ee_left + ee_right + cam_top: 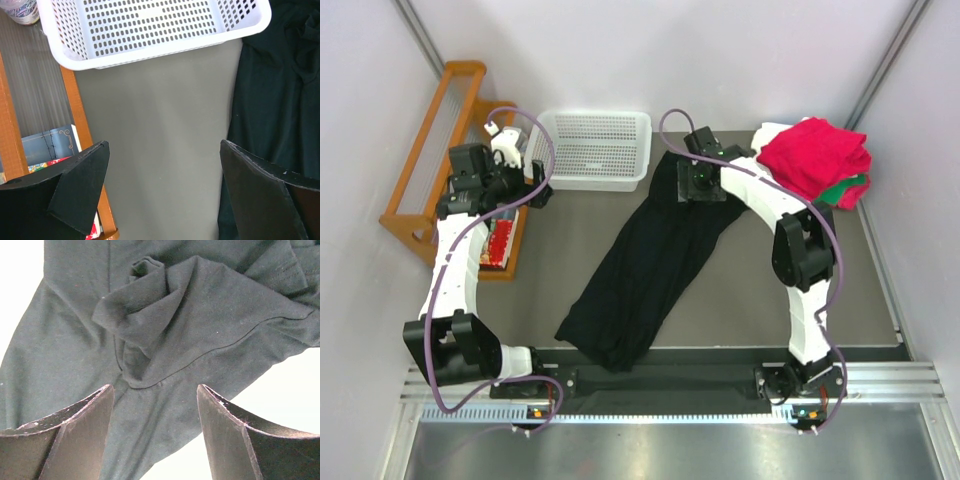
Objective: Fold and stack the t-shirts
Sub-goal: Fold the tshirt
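Observation:
A large black t-shirt (645,265) lies crumpled in a long diagonal strip across the grey table (760,300). My right gripper (702,186) hangs over its far end, jaws open (155,387), with bunched black cloth (165,315) below and nothing between the fingers. At the back right a folded red t-shirt (815,152) tops a stack, with green (850,190) and white (772,134) cloth showing under it. My left gripper (525,188) stands open (164,145) over bare table, left of the black t-shirt's edge (280,100).
A white perforated basket (595,150) (150,30) stands at the back between the two grippers. A wooden rack (430,160) (82,125) holding a few items runs along the table's left side. White walls close in the back and sides.

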Robot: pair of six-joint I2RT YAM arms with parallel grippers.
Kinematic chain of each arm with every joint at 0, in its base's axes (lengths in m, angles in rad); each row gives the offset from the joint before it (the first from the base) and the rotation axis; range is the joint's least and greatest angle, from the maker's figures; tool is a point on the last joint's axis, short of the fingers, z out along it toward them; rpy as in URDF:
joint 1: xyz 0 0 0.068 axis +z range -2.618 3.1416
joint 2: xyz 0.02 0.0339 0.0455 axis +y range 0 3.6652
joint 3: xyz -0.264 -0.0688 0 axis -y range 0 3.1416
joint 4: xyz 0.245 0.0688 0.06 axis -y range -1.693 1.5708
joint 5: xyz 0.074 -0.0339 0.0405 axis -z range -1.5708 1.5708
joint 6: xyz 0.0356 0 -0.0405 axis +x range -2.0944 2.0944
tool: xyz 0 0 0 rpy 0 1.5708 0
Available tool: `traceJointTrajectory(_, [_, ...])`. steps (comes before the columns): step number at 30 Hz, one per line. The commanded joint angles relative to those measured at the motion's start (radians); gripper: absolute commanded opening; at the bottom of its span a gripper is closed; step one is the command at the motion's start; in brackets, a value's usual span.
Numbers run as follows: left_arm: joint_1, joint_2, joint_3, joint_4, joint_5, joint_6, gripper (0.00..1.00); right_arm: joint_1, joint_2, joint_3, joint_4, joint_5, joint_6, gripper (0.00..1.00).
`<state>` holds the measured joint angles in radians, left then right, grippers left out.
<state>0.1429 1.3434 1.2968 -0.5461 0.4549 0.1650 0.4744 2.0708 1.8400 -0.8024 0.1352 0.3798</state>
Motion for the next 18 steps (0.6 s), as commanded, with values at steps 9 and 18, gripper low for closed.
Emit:
traceJointTrajectory(9, [-0.002, -0.044, 0.022, -0.023, 0.011, 0.033, 0.96, -0.112, 0.005, -0.047, -0.037, 0.092, 0.077, 0.65])
traceJointTrajectory(18, [0.0, -0.062, 0.03, -0.044, 0.007, 0.044, 0.96, -0.149, 0.119, 0.014, -0.07, 0.08, 0.08, 0.67])
